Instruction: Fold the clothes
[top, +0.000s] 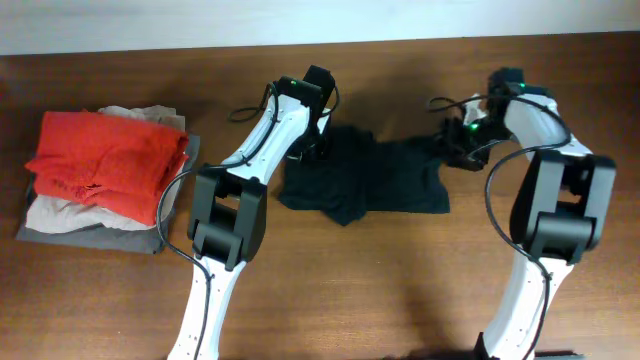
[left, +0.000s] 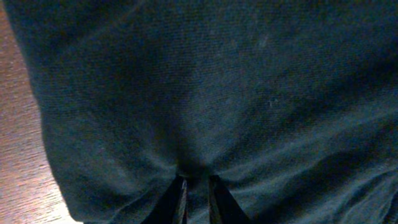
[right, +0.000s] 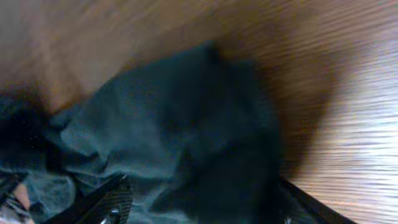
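The black shirt (top: 370, 180) lies crumpled on the far half of the table (top: 400, 290), between the two arms, and its upper edge is well away from the back edge of the wood. Its lower edge is uneven, with one corner that hangs toward us in the middle. In front of this edge we see bare wood between the two arm bases, and more bare wood to the right of the right arm. At the left there is a pile of folded clothes (top: 90, 215) with a red piece (top: 105, 160) on top. It is well apart from the shirt, and the left arm passes between them. The left gripper (top: 310, 148) is at the upper left corner of the shirt. In the left wrist view its fingers (left: 177, 205) stand very narrow, and the cloth is pulled into small folds just at their tips, so they pinch it. The right gripper (top: 460, 140) is at the upper right corner. In the right wrist view, which is blurred, its fingers (right: 102, 202) are wide apart and a thick bunch of the shirt lies between them, beside bare wood.
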